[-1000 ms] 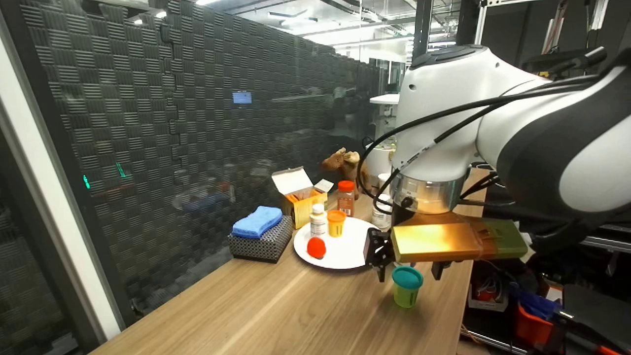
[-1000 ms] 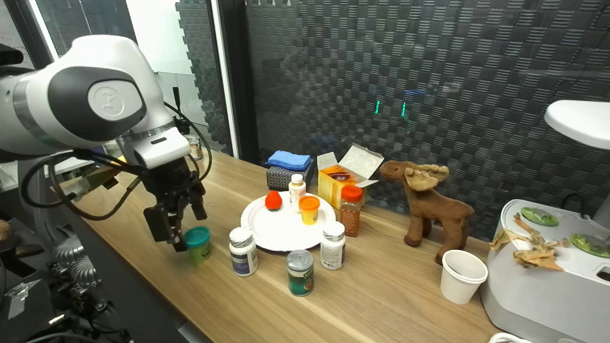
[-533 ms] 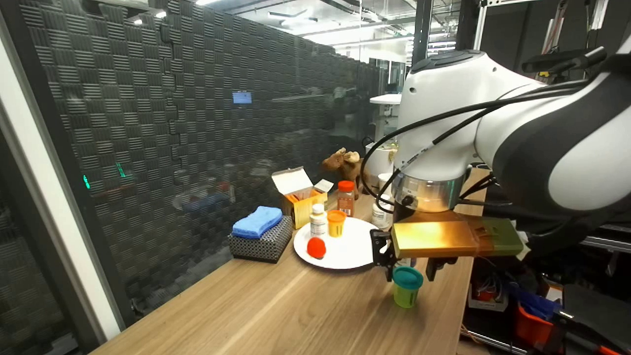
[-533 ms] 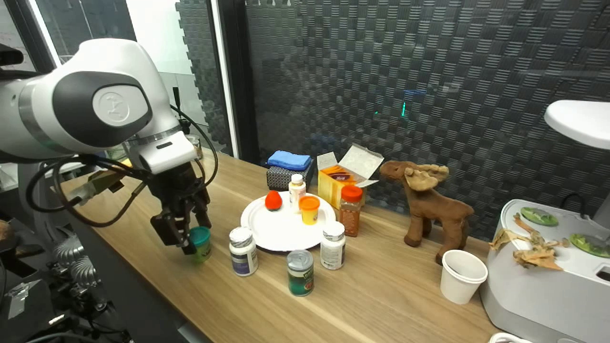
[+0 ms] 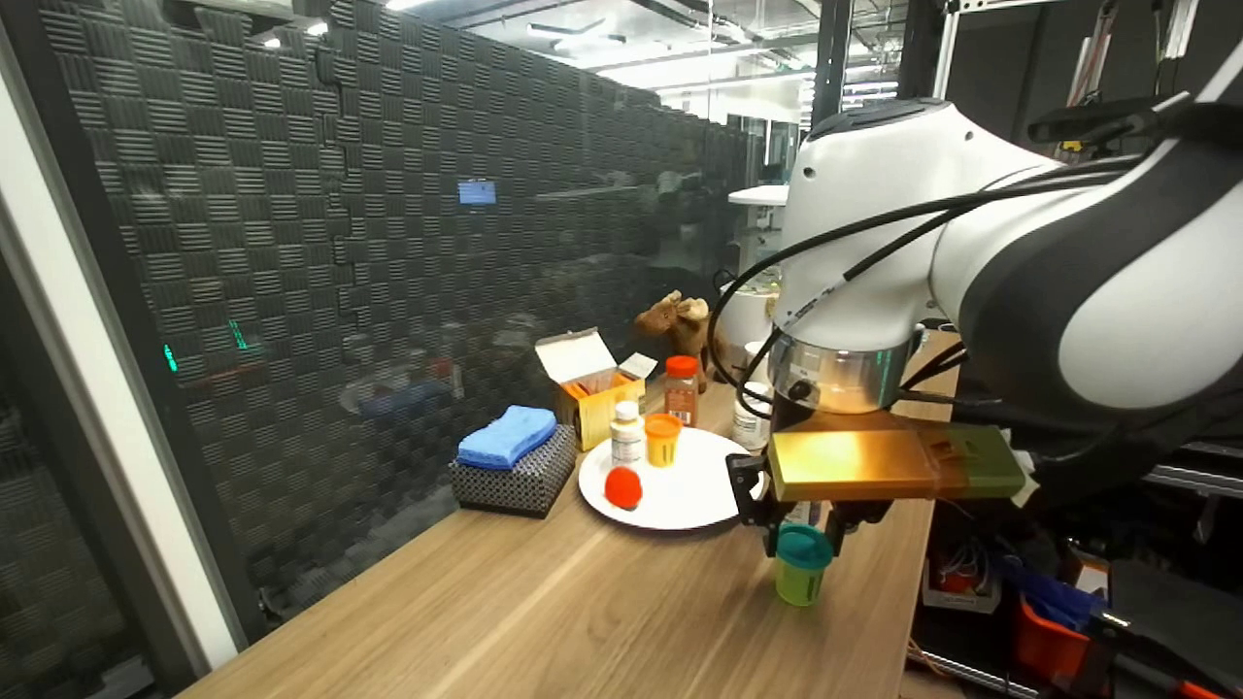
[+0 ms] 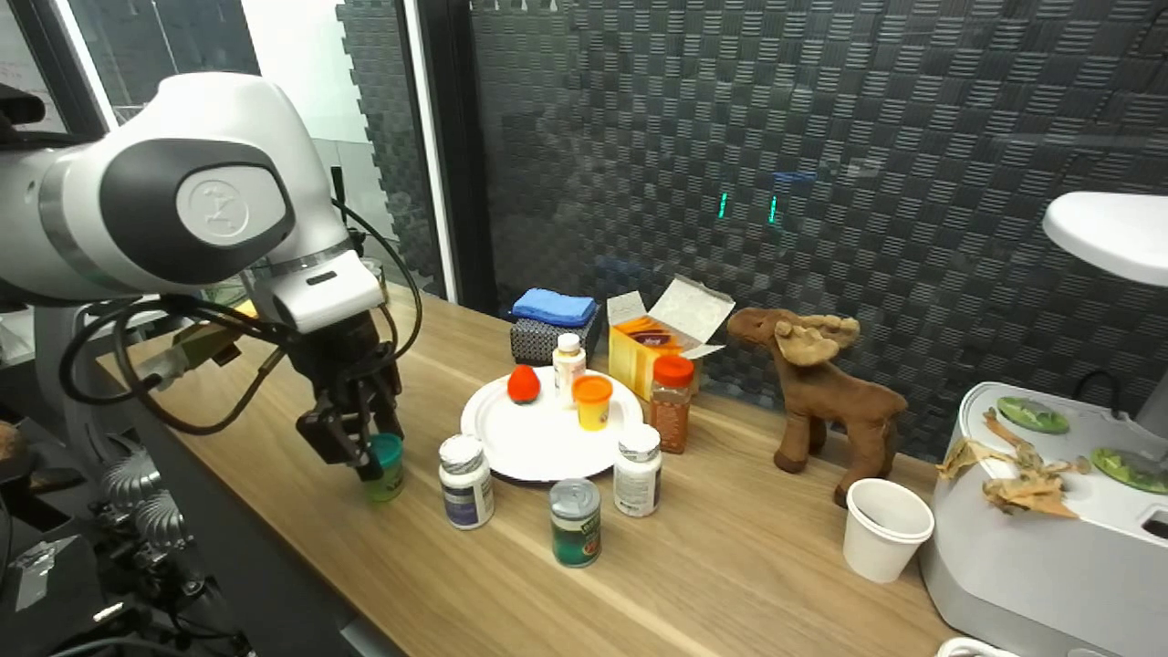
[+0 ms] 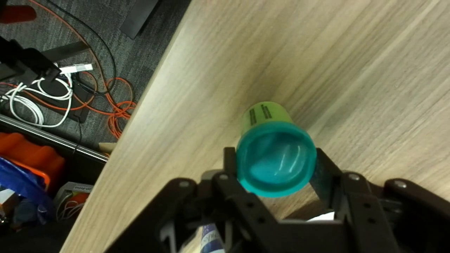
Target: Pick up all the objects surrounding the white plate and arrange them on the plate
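– Since earlier, the black two-finger gripper (image 7: 275, 160) has narrowed.
– Closed on the teal-lidded green plastic cup (image 7: 276, 151), upright between the fingertips (image 7: 230, 160).
– Count?
– On the round white plate (image 6: 525, 443): one red rounded object (image 6: 523, 385), one orange-lidded yellow tub (image 6: 593, 408), one slim white bottle (image 6: 568, 363). Off it: two stout white bottles (image 6: 637, 476), one green can (image 6: 576, 534), one orange-capped brown bottle (image 6: 671, 412).
– Obscured?
– Wrist view: one stout bottle, mostly.

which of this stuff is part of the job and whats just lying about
Part of the job:
- white plate
- teal-lidded green tub
- purple-labelled bottle
- can
- red-capped jar
- white bottle near that jar
- already on the plate: little bottle, yellow tub, red round thing

Just lying about:
- blue cloth
- patterned box
- open yellow carton
- toy moose
- paper cups
- grey box
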Motion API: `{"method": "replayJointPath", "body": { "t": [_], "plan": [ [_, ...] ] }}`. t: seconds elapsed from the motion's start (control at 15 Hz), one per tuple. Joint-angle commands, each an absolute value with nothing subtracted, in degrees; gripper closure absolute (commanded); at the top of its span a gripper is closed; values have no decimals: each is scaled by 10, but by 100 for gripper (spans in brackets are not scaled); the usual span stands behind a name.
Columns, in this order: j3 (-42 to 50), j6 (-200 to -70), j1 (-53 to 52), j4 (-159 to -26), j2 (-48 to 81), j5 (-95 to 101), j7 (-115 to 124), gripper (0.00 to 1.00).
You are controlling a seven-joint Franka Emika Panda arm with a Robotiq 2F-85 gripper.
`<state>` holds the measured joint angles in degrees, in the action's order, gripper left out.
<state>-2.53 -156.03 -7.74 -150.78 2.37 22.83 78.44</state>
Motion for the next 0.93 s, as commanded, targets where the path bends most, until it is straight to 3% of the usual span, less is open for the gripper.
{"method": "replayJointPath", "body": {
  "t": [0.0, 0.33, 0.87],
  "plan": [
    [-31, -1518, -74, -1491, -8, 221, 769, 72],
    [-33, -1462, -67, -1411, 11, 234, 750, 72],
    [4, -1494, -76, -1287, 128, 359, 773, 72]
  ]
}}
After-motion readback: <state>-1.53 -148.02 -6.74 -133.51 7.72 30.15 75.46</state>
